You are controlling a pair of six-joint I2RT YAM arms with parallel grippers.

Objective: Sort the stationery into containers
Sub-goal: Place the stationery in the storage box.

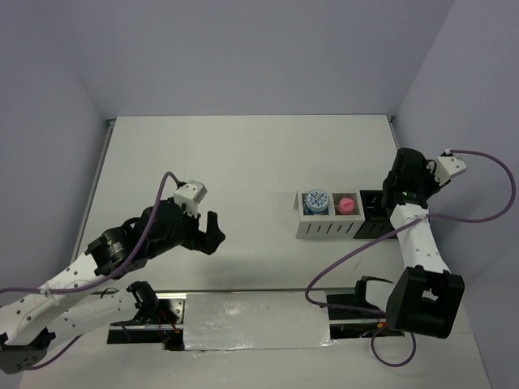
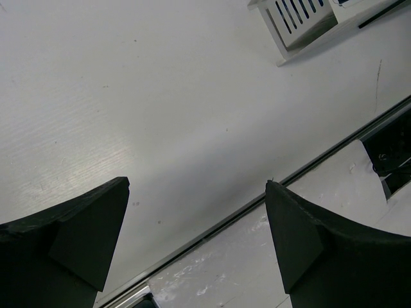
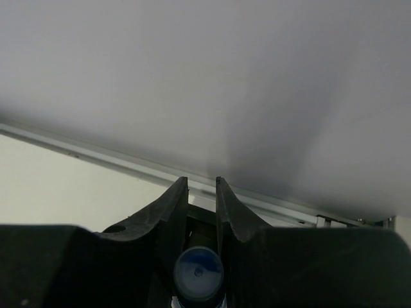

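Seen from above, a white tabletop [image 1: 243, 162] is enclosed by pale walls, with two white and black robot arms mounted at its near edge.

The left gripper [image 2: 196, 181] hangs over bare tabletop on the left side. Its black jaws are spread wide and hold nothing.

Right of centre stands a white slatted two-compartment desk organizer [image 1: 324, 229]. The compartment nearer the left arm holds a round grey-blue tin with a dotted lid [image 1: 315, 201]. The other compartment holds a pink tube [image 1: 346, 204], standing on end. Touching the organizer's right side is a black mesh box [image 1: 370, 212], partly hidden by the right arm.

The right arm reaches up the right side of the tabletop, and its wrist sits at the far end of the mesh box. Whether the wrist is directly above the box or just beside it cannot be told.

In the right wrist view, the right gripper [image 3: 201, 183] has its jaws drawn almost together, leaving only a narrow slit between them. A tiny clear bottle with a blue cap [image 3: 199, 273] is pinched between them, close to the palm, cap facing the camera. Beyond the fingertips are the tabletop's metal edge and a pale wall.
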